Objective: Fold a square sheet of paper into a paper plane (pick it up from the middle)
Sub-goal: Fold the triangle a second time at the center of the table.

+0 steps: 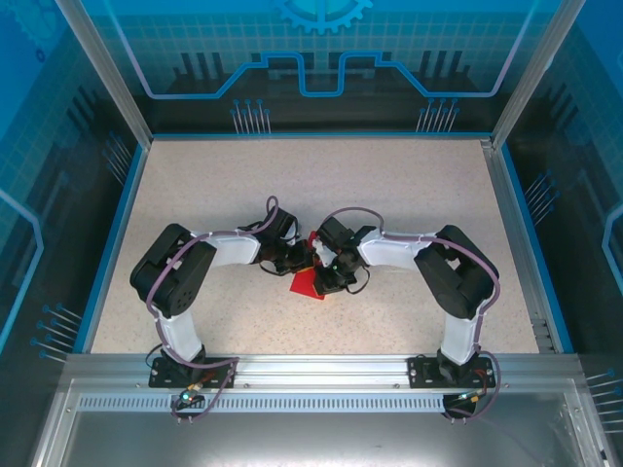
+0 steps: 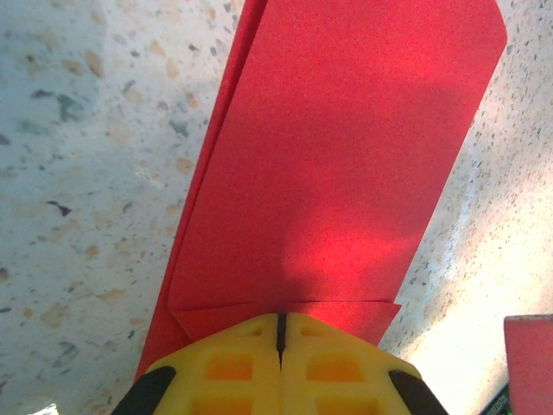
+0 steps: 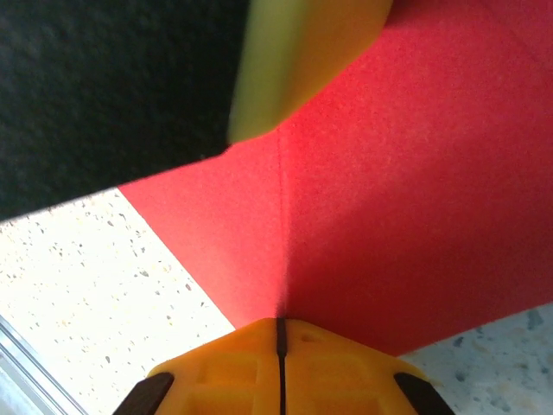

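Note:
The square sheet of paper [image 1: 306,284] is bright red and lies folded at the middle of the table, between my two grippers. In the left wrist view the paper [image 2: 337,156] runs away from the jaws as a long layered strip with a small flap at the near end. My left gripper [image 2: 281,324] is shut, with that end pinched at its tips. In the right wrist view a crease in the paper [image 3: 389,173] runs straight into my shut right gripper [image 3: 281,327]. The left gripper's yellow finger [image 3: 298,60] presses on the sheet just beyond. From above, the left gripper [image 1: 300,261] and right gripper [image 1: 327,276] almost touch.
The speckled beige table [image 1: 389,195] has a raised blue rim [image 1: 107,243] and see-through walls on three sides. An aluminium rail [image 1: 321,368] carrying both arm bases runs along the near edge. Both elbows stick out sideways.

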Motion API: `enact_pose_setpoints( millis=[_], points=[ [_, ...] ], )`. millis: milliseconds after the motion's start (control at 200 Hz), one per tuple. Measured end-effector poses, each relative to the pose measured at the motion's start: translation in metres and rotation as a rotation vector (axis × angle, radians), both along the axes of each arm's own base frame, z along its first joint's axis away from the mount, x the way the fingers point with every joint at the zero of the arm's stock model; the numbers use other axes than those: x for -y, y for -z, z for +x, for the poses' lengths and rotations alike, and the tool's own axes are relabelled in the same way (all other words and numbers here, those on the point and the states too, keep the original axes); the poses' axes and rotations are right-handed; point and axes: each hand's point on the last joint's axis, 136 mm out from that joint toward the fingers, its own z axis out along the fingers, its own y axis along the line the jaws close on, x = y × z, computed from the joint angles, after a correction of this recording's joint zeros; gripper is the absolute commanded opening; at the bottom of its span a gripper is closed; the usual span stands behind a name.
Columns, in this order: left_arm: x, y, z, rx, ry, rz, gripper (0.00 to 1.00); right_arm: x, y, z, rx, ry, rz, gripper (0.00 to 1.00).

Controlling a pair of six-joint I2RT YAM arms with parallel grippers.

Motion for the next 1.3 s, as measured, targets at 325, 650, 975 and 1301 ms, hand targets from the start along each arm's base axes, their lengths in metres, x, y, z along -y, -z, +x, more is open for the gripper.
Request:
enact_pose_setpoints(
  millis=[325, 650, 975, 1301],
  points=[
    [0.001, 0.000, 0.000, -0.001, 0.001, -0.003, 0.05, 0.006, -0.001, -0.004, 0.051, -0.011, 0.034, 0.06],
    [-0.001, -0.001, 0.000, -0.007, -0.095, -0.037, 0.05, 0.027, -0.031, 0.003, 0.096, 0.054, 0.073, 0.07],
    [-0.001, -0.003, 0.002, -0.046, -0.223, -0.071, 0.06, 0.002, -0.042, 0.044, 0.150, 0.145, 0.115, 0.06],
    [-0.005, -0.005, 0.000, -0.038, -0.231, -0.057, 0.07, 0.023, -0.003, 0.063, 0.111, 0.255, -0.070, 0.06]
  ],
)
